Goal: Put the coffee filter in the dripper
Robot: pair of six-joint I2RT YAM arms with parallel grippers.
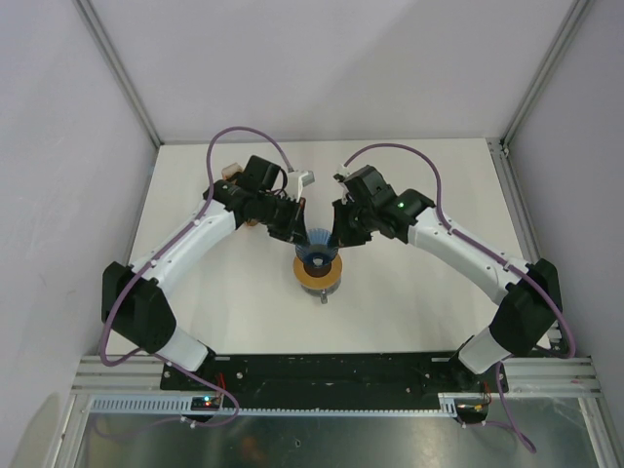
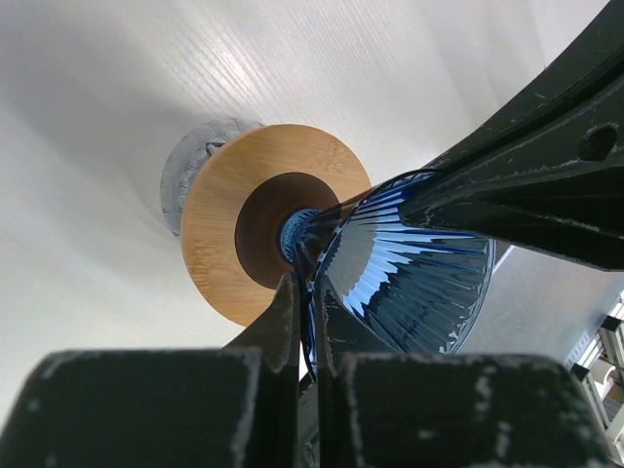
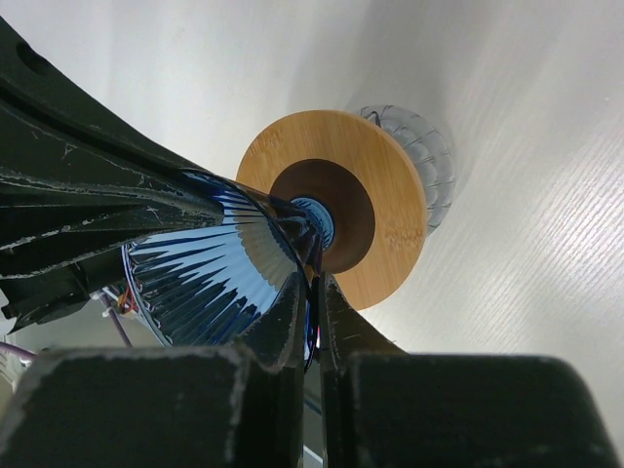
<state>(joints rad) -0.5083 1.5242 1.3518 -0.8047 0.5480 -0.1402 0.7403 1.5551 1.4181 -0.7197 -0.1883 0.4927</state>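
**A:** Where do we stand with the dripper [image 1: 318, 276]?

**B:** It sits mid-table between our two arms, and we have both of them on the coffee filter above it. The left gripper [image 2: 308, 292] is pinched shut on the thin blue rim of the cone. The right gripper [image 3: 312, 288] is nipped onto the same rim from the opposite side. Each wrist view looks down the ribbed cone wall to the wooden collar [image 2: 219, 244] and then to the clear base [image 2: 185, 166] against the table [image 1: 409, 292].

**A:** So the wide mouth faces up towards us?

**B:** Up, yes. From above, the cone shows a little beyond the collar, so it may lean away from us, but we cannot tell that for sure.

**A:** And the coffee filter?

**B:** It is the blue cone we hold. Both wrist views show it, and nothing pale lies inside the cone. A tan scrap [image 1: 231, 172] peeks out on the far side of our left arm, but too little shows to name it.

**A:** Then what does the next move turn on?

**B:** On the cone's long axis, we judge. The filter has to come down point-first into the dripper, and both our grippers are taken up on the rim.
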